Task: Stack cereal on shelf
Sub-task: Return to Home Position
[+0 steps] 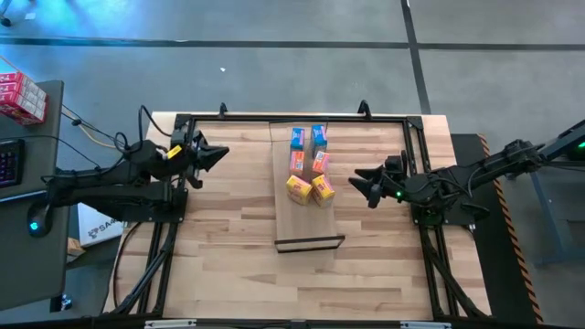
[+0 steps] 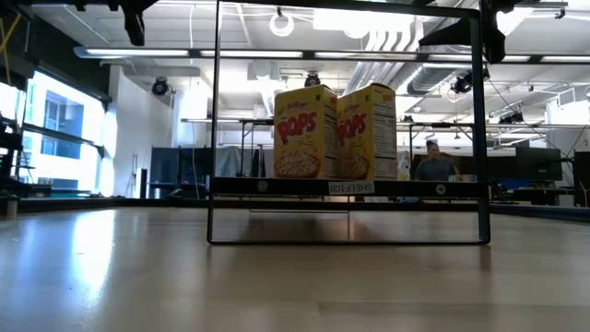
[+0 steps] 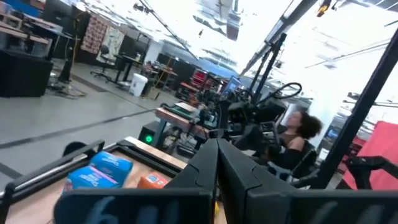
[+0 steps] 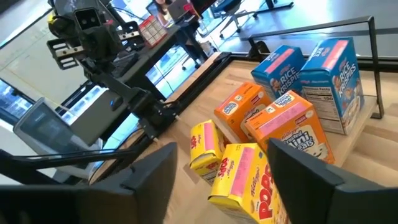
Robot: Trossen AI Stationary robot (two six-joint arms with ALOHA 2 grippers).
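Observation:
The shelf (image 1: 308, 224) is a long pale board with black end frames, lying across the middle of the table. Six cereal boxes stand upright on its far half in pairs. The two blue ones (image 1: 308, 137) are farthest, the two orange ones (image 1: 308, 162) are in the middle, and the two yellow ones (image 1: 310, 189) are nearest. The low view shows only the yellow pair (image 2: 335, 132). My left gripper (image 1: 219, 156) hangs shut, left of the boxes and clear of them. My right gripper (image 1: 358, 183) is open and points at the yellow boxes (image 4: 239, 177) from the right without touching them.
The near half of the shelf board (image 1: 309, 228) is bare. Black frame rails (image 1: 416, 155) run along the table's edges. Red boxes (image 1: 18, 96) sit on a side stand off the table's left. A person (image 2: 433, 162) sits in the room beyond.

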